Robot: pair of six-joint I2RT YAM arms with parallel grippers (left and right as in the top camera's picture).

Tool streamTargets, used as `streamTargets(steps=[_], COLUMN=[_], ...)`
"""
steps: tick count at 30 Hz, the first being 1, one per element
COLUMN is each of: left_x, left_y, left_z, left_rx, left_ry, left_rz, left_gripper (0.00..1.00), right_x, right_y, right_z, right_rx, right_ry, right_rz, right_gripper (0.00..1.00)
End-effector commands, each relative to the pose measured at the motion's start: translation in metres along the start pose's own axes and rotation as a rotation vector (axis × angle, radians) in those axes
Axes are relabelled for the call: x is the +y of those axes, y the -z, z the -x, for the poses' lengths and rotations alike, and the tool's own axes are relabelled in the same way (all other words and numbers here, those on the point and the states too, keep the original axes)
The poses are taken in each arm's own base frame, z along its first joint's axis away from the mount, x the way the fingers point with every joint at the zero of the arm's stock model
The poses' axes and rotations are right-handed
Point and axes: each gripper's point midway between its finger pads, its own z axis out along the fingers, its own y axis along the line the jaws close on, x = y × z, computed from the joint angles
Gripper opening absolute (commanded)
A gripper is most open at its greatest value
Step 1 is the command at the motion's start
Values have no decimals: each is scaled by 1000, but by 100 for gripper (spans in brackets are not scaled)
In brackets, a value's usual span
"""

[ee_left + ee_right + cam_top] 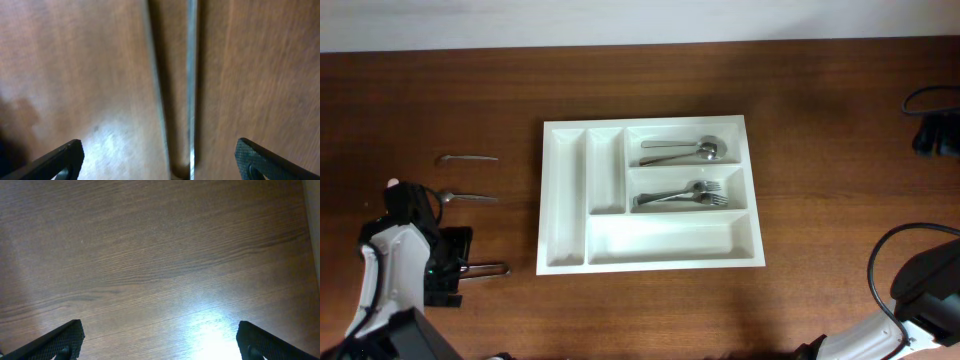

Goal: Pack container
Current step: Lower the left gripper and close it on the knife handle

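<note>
On the surface point(640, 80), the white container point(565, 200), partly filled, lies well right of the left claw point(160, 155), jaws apart astride a thin utensil point(191, 75). Pickup seems in hand: lower, then close. The right claw point(160, 335) hangs apart too.

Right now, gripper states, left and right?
Left gripper: open, empty, poised over a metal utensil on the table.
Right gripper: open, empty, only bare table below it.
</note>
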Motion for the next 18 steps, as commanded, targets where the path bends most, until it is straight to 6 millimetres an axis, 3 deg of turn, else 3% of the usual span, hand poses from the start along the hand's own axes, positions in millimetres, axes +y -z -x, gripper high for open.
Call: streamTargets(steps=[1, 12, 18], left_x=[-4, -7, 2], left_y=[-9, -26, -39], left_z=[2, 1, -6], left_rx=[8, 17, 30], left_ry=[-36, -33, -29], left_rz=[4, 19, 33], left_gripper=[99, 99, 99], right_x=[-4, -4, -4], right_y=[1, 1, 1], right_z=[-2, -2, -2], right_rx=[3, 3, 3], right_ry=[-18, -18, -18], right_rz=[-11, -11, -11], right_gripper=[99, 99, 99])
